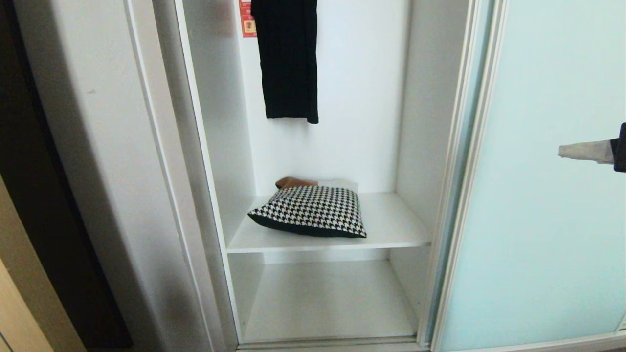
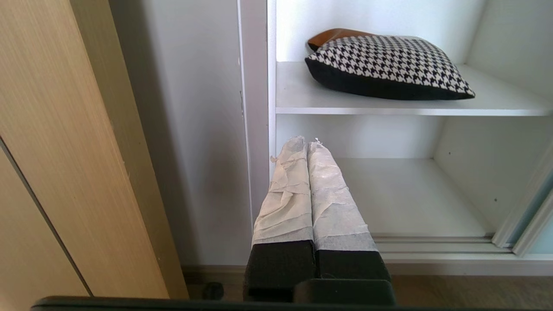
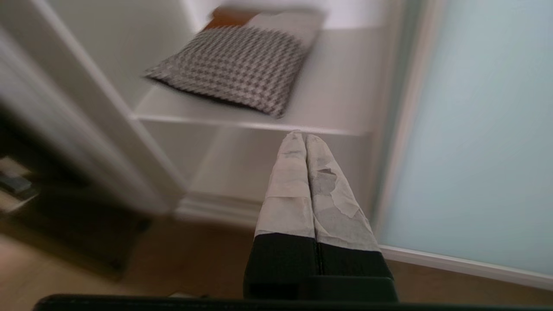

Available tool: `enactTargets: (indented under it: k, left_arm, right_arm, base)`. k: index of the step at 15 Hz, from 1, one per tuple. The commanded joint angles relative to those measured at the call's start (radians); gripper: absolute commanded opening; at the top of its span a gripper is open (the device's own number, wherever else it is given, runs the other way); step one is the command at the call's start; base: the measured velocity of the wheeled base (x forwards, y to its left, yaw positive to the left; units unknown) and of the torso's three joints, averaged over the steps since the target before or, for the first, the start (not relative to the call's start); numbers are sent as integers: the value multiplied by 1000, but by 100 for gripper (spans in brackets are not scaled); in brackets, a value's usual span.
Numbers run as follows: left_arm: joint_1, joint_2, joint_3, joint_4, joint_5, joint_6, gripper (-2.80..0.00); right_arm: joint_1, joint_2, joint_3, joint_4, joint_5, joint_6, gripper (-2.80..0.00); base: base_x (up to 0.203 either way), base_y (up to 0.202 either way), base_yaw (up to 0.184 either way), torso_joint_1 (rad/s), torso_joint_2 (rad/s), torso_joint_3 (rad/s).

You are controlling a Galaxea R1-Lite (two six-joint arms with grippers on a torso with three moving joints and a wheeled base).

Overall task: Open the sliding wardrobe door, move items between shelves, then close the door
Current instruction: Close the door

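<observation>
The frosted aqua sliding door [image 1: 547, 195] stands slid to the right, so the wardrobe compartment is uncovered. A houndstooth cushion [image 1: 311, 211] with a tan-orange patch lies on the upper white shelf [image 1: 391, 230]. The lower shelf [image 1: 327, 298] is bare. My right gripper [image 1: 560, 151] reaches in from the right edge in front of the door, shut and holding nothing. In the right wrist view it [image 3: 301, 134] points at the shelf edge [image 3: 242, 123] below the cushion [image 3: 235, 65]. My left gripper [image 2: 306, 140] is shut and empty, low before the compartment's left frame.
A long black ribbed garment [image 1: 288, 58] hangs at the back of the compartment above the cushion. A white side panel [image 1: 112, 171] stands left of the opening, with a wood-grain panel [image 2: 65, 151] beyond it. A wooden floor [image 3: 129, 259] lies below.
</observation>
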Motion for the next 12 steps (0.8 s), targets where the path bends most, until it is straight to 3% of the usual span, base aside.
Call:
enactTargets:
  k: [1, 4, 10, 12]
  left_arm:
    - [0, 1, 0, 0, 0, 0, -280]
    - [0, 1, 0, 0, 0, 0, -280]
    - [0, 1, 0, 0, 0, 0, -280]
    - [-1, 1, 0, 0, 0, 0, -280]
  right_arm:
    - [-76, 122, -15, -19, 92, -4, -280]
    - [-91, 204, -22, -89, 97, 6, -280]
    - [-72, 343, -73, -100, 105, 11, -280]
    - [-76, 385, -88, -103, 149, 7, -280]
  base:
    - [0, 0, 0, 0, 0, 0]
    - [0, 0, 0, 0, 0, 0]
    - [0, 0, 0, 0, 0, 0]
    - [0, 0, 0, 0, 0, 0]
